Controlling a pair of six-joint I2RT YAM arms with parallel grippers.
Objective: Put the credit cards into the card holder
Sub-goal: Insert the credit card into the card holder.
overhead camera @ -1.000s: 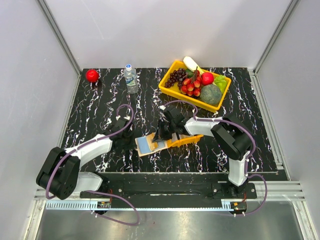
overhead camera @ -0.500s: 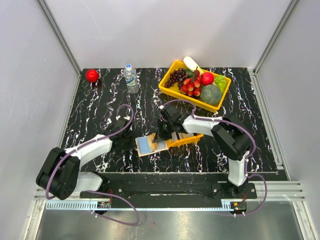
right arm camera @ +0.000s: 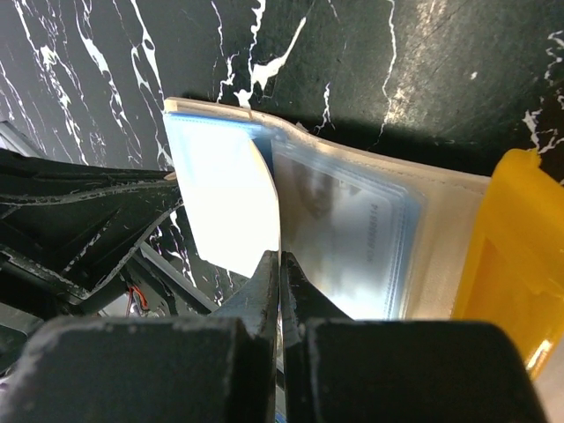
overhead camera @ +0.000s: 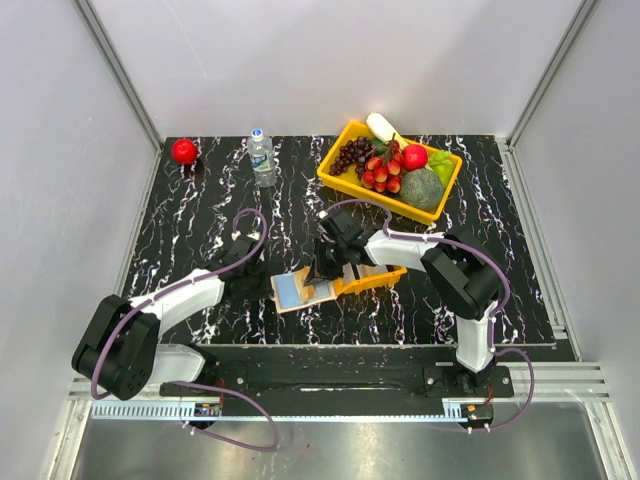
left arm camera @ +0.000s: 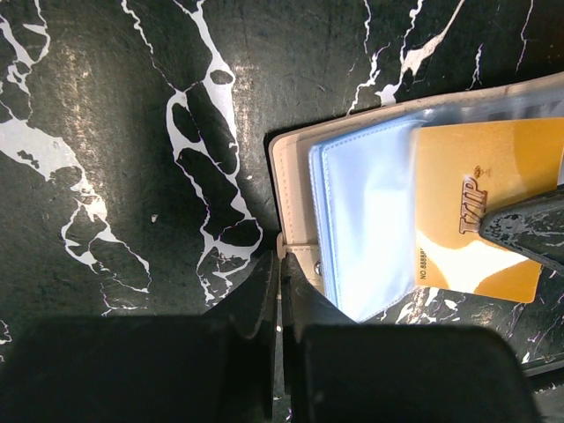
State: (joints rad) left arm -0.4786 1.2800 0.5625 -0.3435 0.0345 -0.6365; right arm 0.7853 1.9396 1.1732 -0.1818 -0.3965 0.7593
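Observation:
The tan card holder [overhead camera: 296,291] lies open on the black marble table, its right end against the small orange tray [overhead camera: 372,279]. In the left wrist view its beige edge [left arm camera: 291,194] frames a light blue sleeve [left arm camera: 366,220]. My left gripper [left arm camera: 284,257] is shut on the beige tab at the card holder's near edge. A gold "VIP" card [left arm camera: 476,211] lies partly under a clear sleeve. My right gripper [right arm camera: 281,261] is shut on that card's edge [right arm camera: 348,238], which looks silvery in the right wrist view. The card holder [right arm camera: 441,247] shows there too. Other cards are visible in the orange tray.
A yellow basket [overhead camera: 340,172] of fruit stands at the back right. A water bottle [overhead camera: 262,158] and a red apple [overhead camera: 184,150] stand at the back left. The orange tray [right arm camera: 511,256] touches the card holder's right end. Grey walls enclose the table.
My right gripper has edged slightly to the left over the card holder with the card. My left gripper and the card holder have stayed put.

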